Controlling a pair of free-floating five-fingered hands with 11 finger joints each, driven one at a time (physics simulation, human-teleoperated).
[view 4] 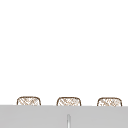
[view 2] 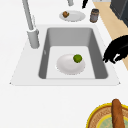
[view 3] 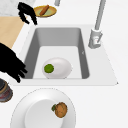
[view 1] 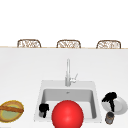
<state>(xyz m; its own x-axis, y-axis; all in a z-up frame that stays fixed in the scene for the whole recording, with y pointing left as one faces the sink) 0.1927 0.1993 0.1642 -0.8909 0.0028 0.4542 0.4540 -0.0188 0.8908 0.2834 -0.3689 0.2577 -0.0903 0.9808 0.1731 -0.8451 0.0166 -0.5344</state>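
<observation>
Front view: the left hand (view 1: 43, 109) hangs over the front left corner of the square grey steel sink (view 1: 40, 100), its fingers curled downward and holding nothing. The right hand (view 1: 110, 98) floats just right of the sink, above the round white plate (view 1: 122, 106) on the counter, fingers pointing down and loosely relaxed, gripping nothing. A small dark cylindrical jar (view 1: 109, 117) stands just in front of that plate, to the sink's right. A large red ball (view 1: 67, 114) covers the sink's front middle.

From the left side, a shallow white bowl (view 2: 67, 66) lies on the sink floor with a small green lime (view 2: 77, 58) resting in it, on the side nearer the front rim; the left hand (view 2: 117, 50) hovers past that rim, apart from both. The white plate carries a small brown fruit (view 3: 60, 109). Left of the sink sits a round yellow-rimmed patterned plate (view 1: 11, 115) holding a long brown loaf (view 1: 10, 108). The tall chrome tap (view 1: 68, 72) rises behind the sink.
</observation>
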